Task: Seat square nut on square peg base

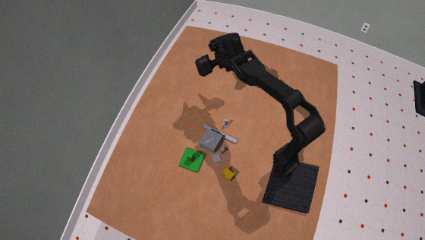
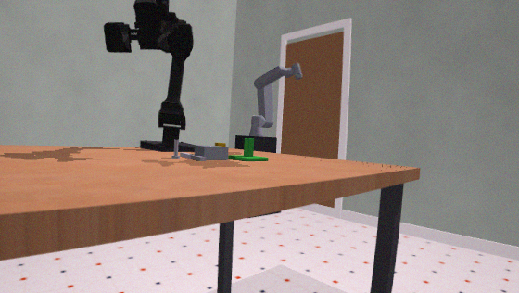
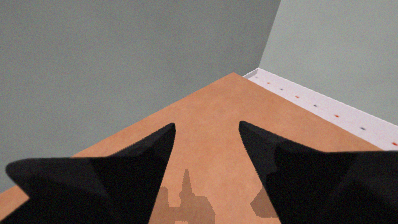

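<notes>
The grey square nut lies flat on the wooden table with a long bar-like handle along its far side. The green base with its upright square peg stands right beside the nut, on its near-left side in the overhead view. My gripper hangs high in the air over the far part of the table, well away from both. Its fingers are apart and nothing is between them. The wrist view shows only bare table and wall.
A thin grey round peg stands just behind the nut. Two small grey pieces and a yellow block lie near the green base. The arm's black base plate is at the near right.
</notes>
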`<state>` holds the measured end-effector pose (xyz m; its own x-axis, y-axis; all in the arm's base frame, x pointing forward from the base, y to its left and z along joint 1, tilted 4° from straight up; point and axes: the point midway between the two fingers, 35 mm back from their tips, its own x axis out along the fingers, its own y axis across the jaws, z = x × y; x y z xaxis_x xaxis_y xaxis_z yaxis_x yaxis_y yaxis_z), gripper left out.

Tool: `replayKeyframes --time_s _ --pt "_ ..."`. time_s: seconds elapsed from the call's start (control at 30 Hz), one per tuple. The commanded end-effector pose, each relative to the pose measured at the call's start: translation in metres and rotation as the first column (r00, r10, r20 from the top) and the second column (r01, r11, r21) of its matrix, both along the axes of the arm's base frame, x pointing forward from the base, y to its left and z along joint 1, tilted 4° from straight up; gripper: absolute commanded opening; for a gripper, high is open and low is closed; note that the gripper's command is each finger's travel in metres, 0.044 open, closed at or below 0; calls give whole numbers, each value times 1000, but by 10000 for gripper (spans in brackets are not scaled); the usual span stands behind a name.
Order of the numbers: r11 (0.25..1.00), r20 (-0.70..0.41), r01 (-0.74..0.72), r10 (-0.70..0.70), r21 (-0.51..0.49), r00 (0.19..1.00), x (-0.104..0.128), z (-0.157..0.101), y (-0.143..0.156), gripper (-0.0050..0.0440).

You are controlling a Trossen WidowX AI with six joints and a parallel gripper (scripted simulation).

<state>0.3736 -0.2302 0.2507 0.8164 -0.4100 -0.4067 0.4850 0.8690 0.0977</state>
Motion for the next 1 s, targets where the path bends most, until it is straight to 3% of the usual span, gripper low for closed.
replayKeyframes --time_s 0.0,0.23,0.3,0.37,0.67,0.8,0.87,0.97 --pt "986 -69 -90 100 138 993 11 -22 69 208" --pt "928 -248 -153 245 339 937 -4 -70 170 40" --pt "928 -248 -153 245 339 937 -4 -70 170 40" --pt "904 -327 -154 298 400 897 -21 -87 207 0" --pt "869 -600 -102 415 485 684 -109 -131 302 0" --pt "884 -706 -77 418 461 572 -154 -142 322 0" --pt "884 -706 -77 418 461 572 -154 -142 322 0" --pt "899 -762 -66 404 433 507 -179 -147 327 0"
